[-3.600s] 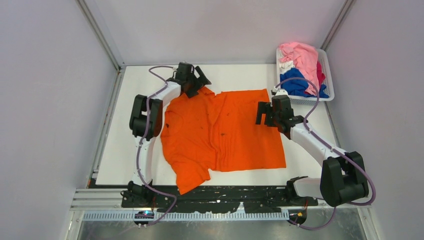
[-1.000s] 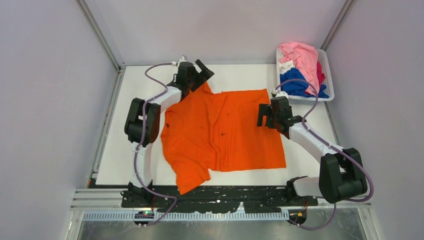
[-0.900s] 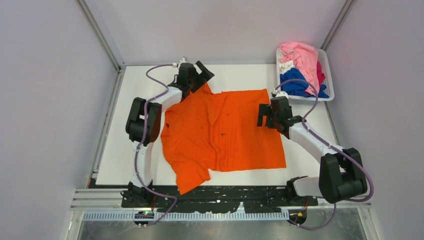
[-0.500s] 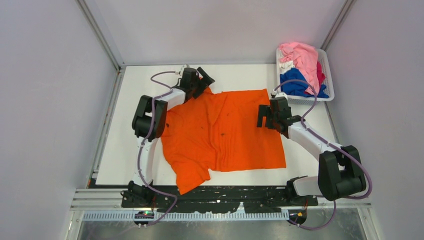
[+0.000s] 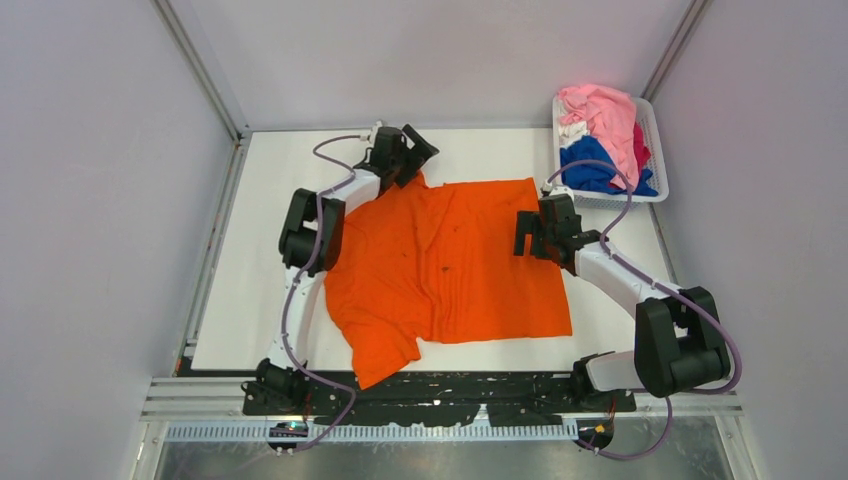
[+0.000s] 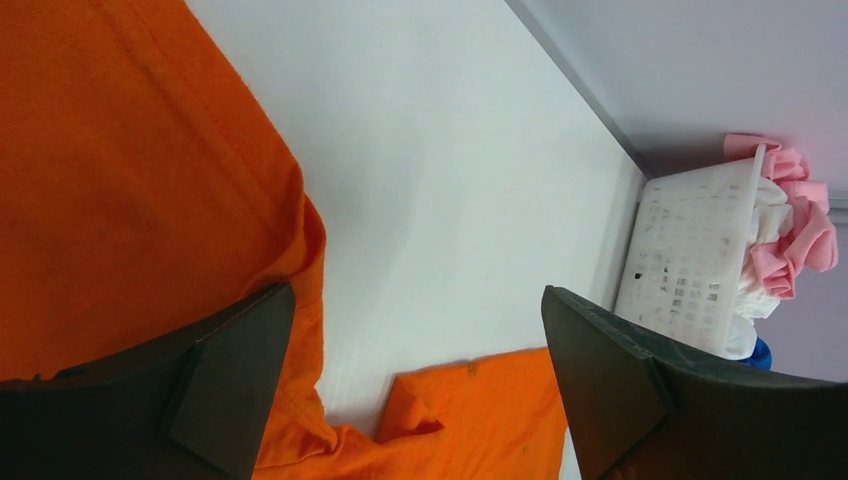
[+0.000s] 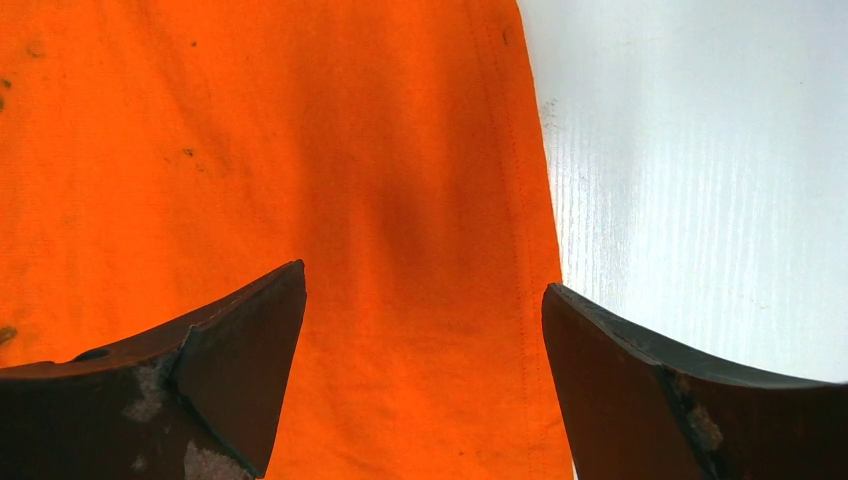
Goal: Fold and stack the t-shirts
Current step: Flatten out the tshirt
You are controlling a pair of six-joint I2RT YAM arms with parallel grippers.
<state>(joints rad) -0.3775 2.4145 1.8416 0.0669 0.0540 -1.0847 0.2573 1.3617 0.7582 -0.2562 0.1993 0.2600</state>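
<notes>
A bright orange t-shirt (image 5: 440, 265) lies spread flat on the white table (image 5: 255, 250), hem to the right, one sleeve hanging toward the near edge. My left gripper (image 5: 412, 155) is open and empty at the far left sleeve; in the left wrist view (image 6: 415, 330) the sleeve fold (image 6: 300, 230) lies between its jaws. My right gripper (image 5: 524, 232) is open and empty over the hem's right edge; in the right wrist view (image 7: 425, 310) the orange hem (image 7: 400, 200) fills the space between the jaws. Pink, white, blue and magenta t-shirts (image 5: 598, 125) are heaped in the basket.
A white mesh basket (image 5: 652, 140) stands at the far right corner, also in the left wrist view (image 6: 690, 250). Grey walls enclose the table on three sides. A black rail (image 5: 440, 395) runs along the near edge.
My left gripper has shifted rightward along the far edge, over the sleeve, and its elbow swung right. The right gripper stayed over the hem. The shirt barely moved.
</notes>
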